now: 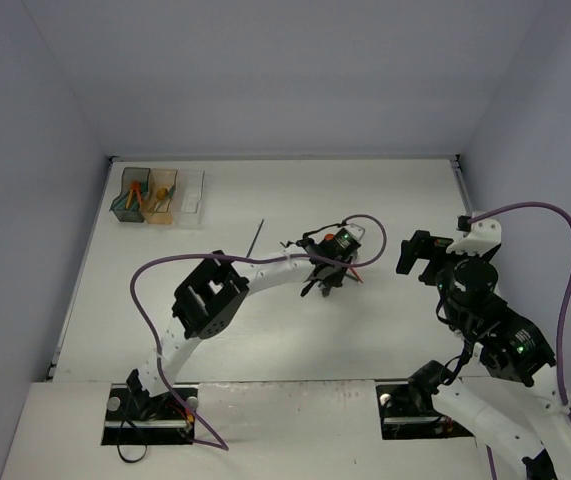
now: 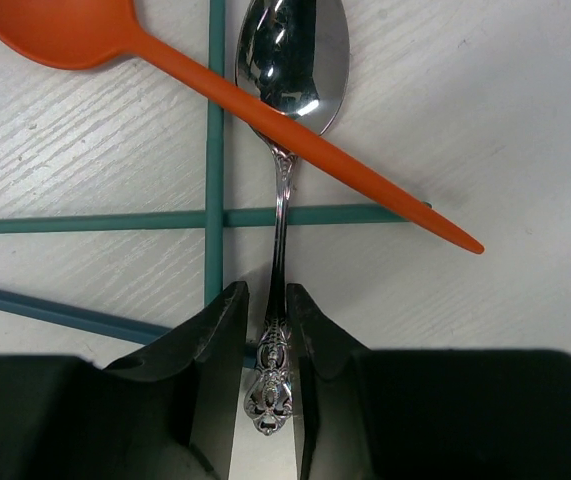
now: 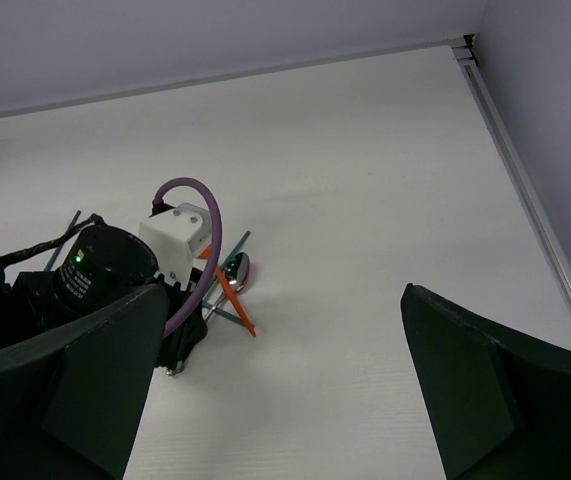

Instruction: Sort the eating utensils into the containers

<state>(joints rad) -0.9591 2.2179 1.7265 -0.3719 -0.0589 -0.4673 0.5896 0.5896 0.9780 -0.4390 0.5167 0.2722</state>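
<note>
Left gripper [image 2: 265, 295] is hugging the stiff, likely slick silver spoon [image 2: 279, 250] by its ornate handle end at 6 o'clock on the table [image 2: 485, 100], pinching or not I cannot tell, while an orange spoon [image 2: 215, 85] is lying across its neck and the right gripper [image 3: 285, 295] is gaping wide.

Plain pale lilac walls [image 1: 285, 70] rise from the left, far and right edges of an evenly lit, white, wood-grained table [image 1: 265, 200].
</note>
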